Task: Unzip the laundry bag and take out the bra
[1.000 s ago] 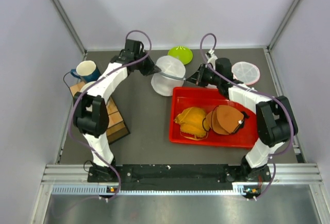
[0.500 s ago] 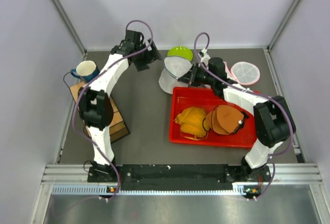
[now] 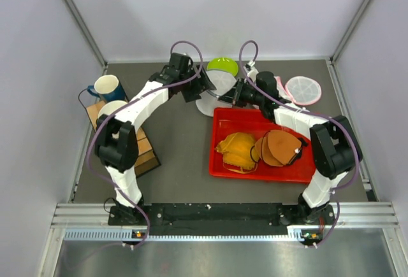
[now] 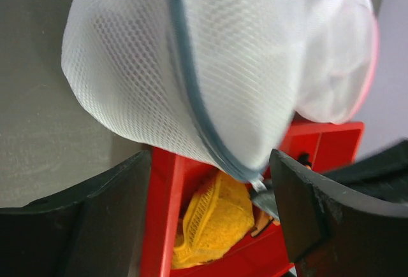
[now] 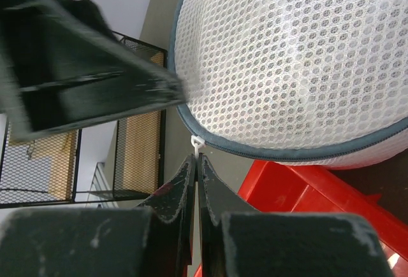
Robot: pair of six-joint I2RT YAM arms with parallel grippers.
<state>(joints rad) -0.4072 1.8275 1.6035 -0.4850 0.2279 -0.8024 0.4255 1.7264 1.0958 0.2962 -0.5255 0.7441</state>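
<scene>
Two grippers and one bag between them; we list as follows.

Item, laundry bag (image 3: 213,89): a white mesh pouch with a grey-blue zip rim. It is raised off the table just past the far-left corner of the red tray (image 3: 231,119). We read it as tipped on edge. In the overhead view its long axis runs from near-left to far-right, with the pull end of the zip turned toward the right arm. We cannot tell through the mesh whether a bra is inside.

Item, right gripper (image 5: 196,162): jaws closed, pinching the small white zip pull (image 5: 197,141) at their tips. We judge this hold is meant to draw the zip round the rim.

Item, left gripper (image 4: 210,169): jaws spread wide either side of the bag's lower edge, clamping nothing. We take it as poised to seize the mesh and anchor the bag against the pull.

Item, tray contents: a yellow garment (image 3: 237,151) and a brown garment (image 3: 278,148) lie side by side, seemingly bras.
</scene>
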